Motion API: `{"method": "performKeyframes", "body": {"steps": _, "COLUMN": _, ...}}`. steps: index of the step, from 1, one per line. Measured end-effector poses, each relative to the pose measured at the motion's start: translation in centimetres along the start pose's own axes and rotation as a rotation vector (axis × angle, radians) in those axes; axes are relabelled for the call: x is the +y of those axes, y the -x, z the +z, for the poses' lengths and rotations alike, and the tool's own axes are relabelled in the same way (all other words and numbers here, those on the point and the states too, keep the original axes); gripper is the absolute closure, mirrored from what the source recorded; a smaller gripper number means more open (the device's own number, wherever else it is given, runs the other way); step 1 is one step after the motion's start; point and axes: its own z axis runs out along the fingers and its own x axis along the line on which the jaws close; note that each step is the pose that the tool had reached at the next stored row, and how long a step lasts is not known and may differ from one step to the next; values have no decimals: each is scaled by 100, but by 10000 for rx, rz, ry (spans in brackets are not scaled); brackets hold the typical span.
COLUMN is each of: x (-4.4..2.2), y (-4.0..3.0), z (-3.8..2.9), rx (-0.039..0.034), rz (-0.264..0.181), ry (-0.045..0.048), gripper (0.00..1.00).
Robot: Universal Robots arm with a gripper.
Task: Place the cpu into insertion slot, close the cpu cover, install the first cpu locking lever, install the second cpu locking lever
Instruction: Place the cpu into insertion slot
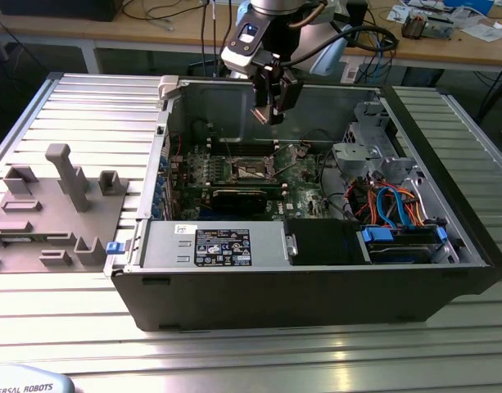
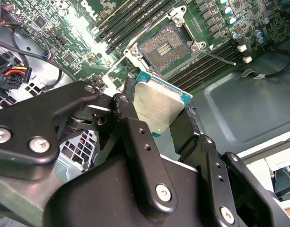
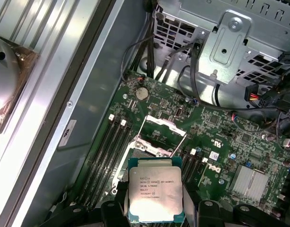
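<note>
second wrist view: end effector (image 2: pixel 156 108) pinches the cpu (image 2: pixel 164 98) above the open insertion slot (image 2: pixel 166 47).

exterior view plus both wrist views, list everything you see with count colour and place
cpu: one, silver top with green edge, held in the gripper above the motherboard
insertion slot: one, dark contacts with black rim, on the motherboard, uncovered
cpu cover: one, silver, tilted up at the slot's edge
motherboard: one, green, inside the case
coin battery: one, silver, on the motherboard
cables: several, blue and orange, in the case at the exterior view's right
case: one, black, open, on the table
fixture block: one, grey, on the table at the exterior view's left
table: one, silver ribbed metal
gripper: one, black, shut on the cpu
arm: one, silver-grey, over the case
</note>
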Motion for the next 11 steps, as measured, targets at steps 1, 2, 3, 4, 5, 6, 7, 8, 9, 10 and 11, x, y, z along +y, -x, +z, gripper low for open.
{"method": "performKeyframes", "body": {"steps": 1, "x": 0, "y": 0, "z": 0, "rx": -1, "rz": 11, "ry": 0, "gripper": 46}}
{"method": "performKeyframes", "body": {"steps": 2, "x": 0, "y": 0, "z": 1, "rx": -3, "rz": 37, "ry": 0, "gripper": 46}}
{"method": "performKeyframes", "body": {"steps": 3, "x": 0, "y": 0, "z": 1, "rx": -4, "rz": 53, "ry": 0, "gripper": 46}}
{"method": "performKeyframes", "body": {"steps": 4, "x": 0, "y": 0, "z": 1, "rx": -5, "rz": 65, "ry": 0, "gripper": 46}}
{"method": "performKeyframes", "body": {"steps": 5, "x": 0, "y": 0, "z": 2, "rx": -6, "rz": 78, "ry": 0, "gripper": 46}}
{"method": "performKeyframes", "body": {"steps": 6, "x": 0, "y": 0, "z": 2, "rx": -7, "rz": 89, "ry": 0, "gripper": 46}}
{"method": "performKeyframes", "body": {"steps": 7, "x": 0, "y": 0, "z": 2, "rx": -8, "rz": 114, "ry": 1, "gripper": 46}}
{"method": "performKeyframes", "body": {"steps": 8, "x": 0, "y": 0, "z": 2, "rx": -10, "rz": 129, "ry": 1, "gripper": 46}}
{"method": "performKeyframes", "body": {"steps": 9, "x": 0, "y": 0, "z": 3, "rx": -11, "rz": 140, "ry": 1, "gripper": 46}}
{"method": "performKeyframes", "body": {"steps": 10, "x": 0, "y": 0, "z": 3, "rx": -11, "rz": 159, "ry": 1, "gripper": 46}}
{"method": "performKeyframes", "body": {"steps": 11, "x": 0, "y": 0, "z": 3, "rx": -13, "rz": 169, "ry": 1, "gripper": 46}}
